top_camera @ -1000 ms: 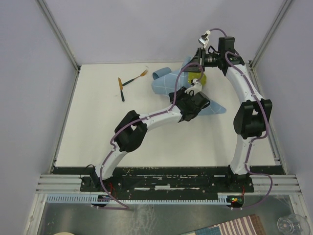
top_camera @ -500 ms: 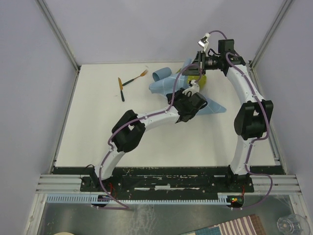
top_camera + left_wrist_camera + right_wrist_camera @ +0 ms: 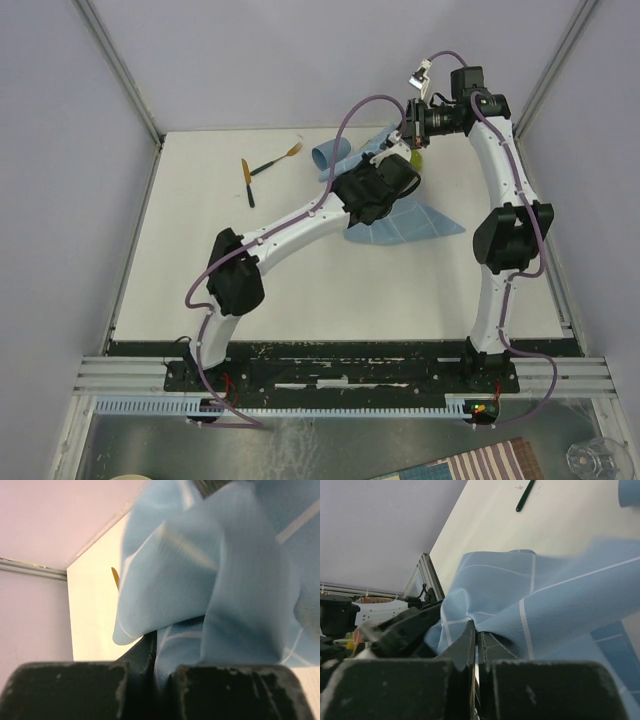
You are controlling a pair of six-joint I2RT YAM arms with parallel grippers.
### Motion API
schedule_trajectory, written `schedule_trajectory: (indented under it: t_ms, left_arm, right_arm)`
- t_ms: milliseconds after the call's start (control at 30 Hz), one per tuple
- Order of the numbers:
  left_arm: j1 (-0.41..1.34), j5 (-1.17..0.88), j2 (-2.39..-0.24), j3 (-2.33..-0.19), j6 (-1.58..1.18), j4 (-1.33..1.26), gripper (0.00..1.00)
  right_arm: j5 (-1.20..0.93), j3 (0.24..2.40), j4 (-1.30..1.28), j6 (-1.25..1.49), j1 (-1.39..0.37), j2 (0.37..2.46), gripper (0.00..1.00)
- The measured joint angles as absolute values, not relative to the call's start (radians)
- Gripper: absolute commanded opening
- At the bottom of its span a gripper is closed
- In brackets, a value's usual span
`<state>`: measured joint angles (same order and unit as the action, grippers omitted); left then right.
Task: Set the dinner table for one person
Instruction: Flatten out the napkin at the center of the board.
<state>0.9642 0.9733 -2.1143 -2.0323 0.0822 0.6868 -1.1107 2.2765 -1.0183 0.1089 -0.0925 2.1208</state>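
Together left pincer (image 3: pixel 159 647) and right pincer (image 3: pixel 476 632) clamp cloth (image 3: pixel 400 228) at dinner table's (image 3: pixel 195 235) rear.

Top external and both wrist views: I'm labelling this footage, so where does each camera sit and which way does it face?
Top external: above and behind the bases, looking down at the dinner table; left arm and right arm show whole.
Left wrist: on the left arm, looking along the left gripper, shut on the blue cloth.
Right wrist: likewise along the right gripper, shut on the cloth, table beyond.
Shared: all three show that cloth.
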Motion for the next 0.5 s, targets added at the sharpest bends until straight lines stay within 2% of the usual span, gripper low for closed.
schedule_trajectory:
  t_ms: [500]
  left_arm:
    - [0.965, 0.910, -2.051, -2.099, 0.186, 0.727, 0.03]
  right_arm:
    - [-1.161, 2.357, -1.078, 0.168, -0.115, 2.256, 0.03]
